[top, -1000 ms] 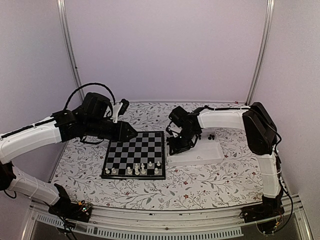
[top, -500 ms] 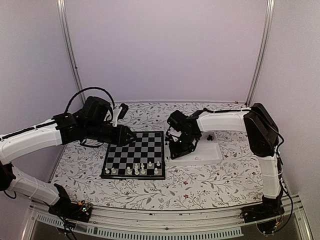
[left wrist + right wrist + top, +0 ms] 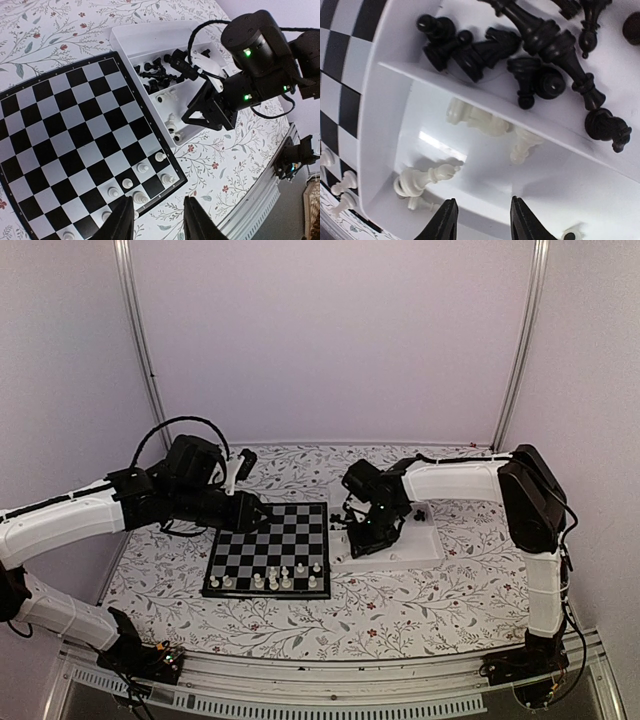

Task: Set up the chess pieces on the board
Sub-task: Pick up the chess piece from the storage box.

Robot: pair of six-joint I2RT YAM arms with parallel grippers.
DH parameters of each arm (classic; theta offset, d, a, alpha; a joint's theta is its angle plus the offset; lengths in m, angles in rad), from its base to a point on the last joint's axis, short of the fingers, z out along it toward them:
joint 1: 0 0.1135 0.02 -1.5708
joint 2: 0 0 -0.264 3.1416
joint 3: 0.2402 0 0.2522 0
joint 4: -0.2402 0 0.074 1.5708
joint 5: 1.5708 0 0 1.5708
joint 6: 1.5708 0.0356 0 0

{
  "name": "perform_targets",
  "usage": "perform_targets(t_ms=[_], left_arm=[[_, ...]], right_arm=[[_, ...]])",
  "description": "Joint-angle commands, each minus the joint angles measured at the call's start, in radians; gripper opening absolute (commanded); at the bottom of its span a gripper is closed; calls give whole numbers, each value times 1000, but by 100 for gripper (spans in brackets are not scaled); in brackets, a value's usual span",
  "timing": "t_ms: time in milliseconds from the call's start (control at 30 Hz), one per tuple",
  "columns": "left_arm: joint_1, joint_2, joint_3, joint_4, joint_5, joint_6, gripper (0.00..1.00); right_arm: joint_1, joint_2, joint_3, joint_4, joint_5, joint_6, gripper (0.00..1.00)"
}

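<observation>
— Pieces, where are they?
— Some white pieces [image 3: 272, 580] stand on the near rows of the board [image 3: 268, 530]. The rest lie in the tray [image 3: 375, 140], with the black pieces [image 3: 540, 45] beyond its divider [image 3: 485, 102].
— Jaws?
— The right gripper [image 3: 483, 202] hangs over the tray's white heap, jaws apart, nothing between them. The left gripper [image 3: 157, 205] hovers by the board's far left corner, jaws apart too, and empty.
— Risk?
— Those white men lie on their sides, bunched near the wall. Closing there could pinch two or flick one out. A careless left sweep could topple the standing ones.
</observation>
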Motion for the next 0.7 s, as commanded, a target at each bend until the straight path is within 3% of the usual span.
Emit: perform_targets(t_ms=[0, 367, 667], left_arm=[[-10, 1, -9, 26, 9, 2, 37], [-10, 24, 4, 15, 14, 14, 37], [-9, 33, 2, 18, 10, 22, 37]], right_arm=[[15, -16, 82, 15, -64, 39, 39], [39, 126, 247, -67, -45, 56, 42], [45, 126, 218, -85, -5, 48, 42]])
